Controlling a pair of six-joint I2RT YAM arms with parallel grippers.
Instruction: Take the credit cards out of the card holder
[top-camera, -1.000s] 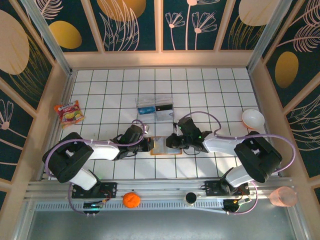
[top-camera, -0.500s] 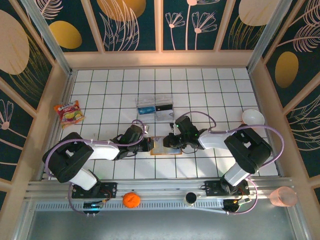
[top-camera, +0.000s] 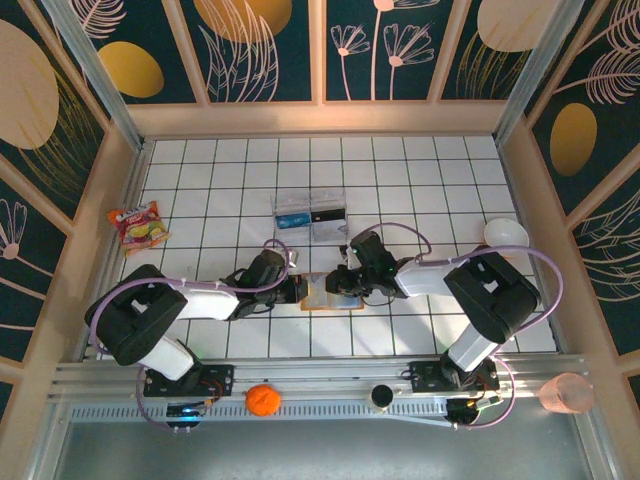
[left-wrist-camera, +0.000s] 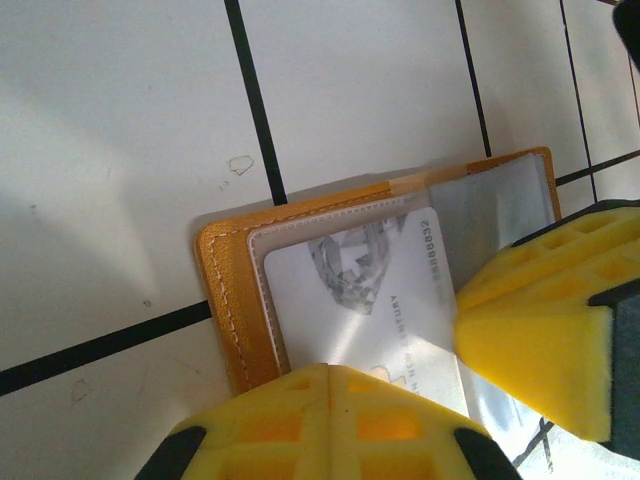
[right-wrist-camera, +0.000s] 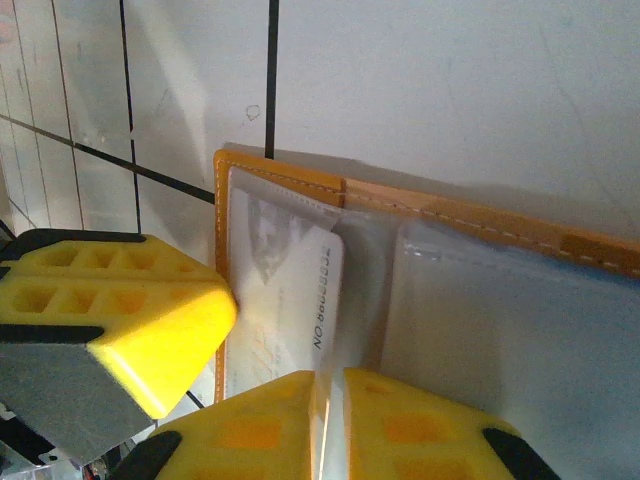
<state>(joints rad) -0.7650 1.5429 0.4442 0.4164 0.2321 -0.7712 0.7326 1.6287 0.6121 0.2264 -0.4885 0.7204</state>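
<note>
The orange card holder (top-camera: 325, 296) lies open on the white tiles between my two grippers. A pale grey credit card (left-wrist-camera: 365, 290) sits in its clear left pocket (right-wrist-camera: 285, 290), its printed edge sticking out toward the fold. My right gripper (right-wrist-camera: 330, 378) is closing on that card's edge, which runs thinly between the yellow fingers. My left gripper (left-wrist-camera: 330, 372) is shut with nothing between its fingers, its tips on the holder's orange border (left-wrist-camera: 225, 290). From above, the left gripper (top-camera: 303, 291) and right gripper (top-camera: 338, 285) meet over the holder.
A clear plastic box (top-camera: 310, 215) stands just behind the holder. A noodle packet (top-camera: 140, 225) lies far left and a white bowl (top-camera: 505, 237) far right. An orange fruit (top-camera: 262, 399) and a pink cup (top-camera: 565, 392) sit on the front rail.
My right arm's elbow has swung in to the left, and its gripper has edged slightly left over the holder. The left arm and the holder have stayed put.
</note>
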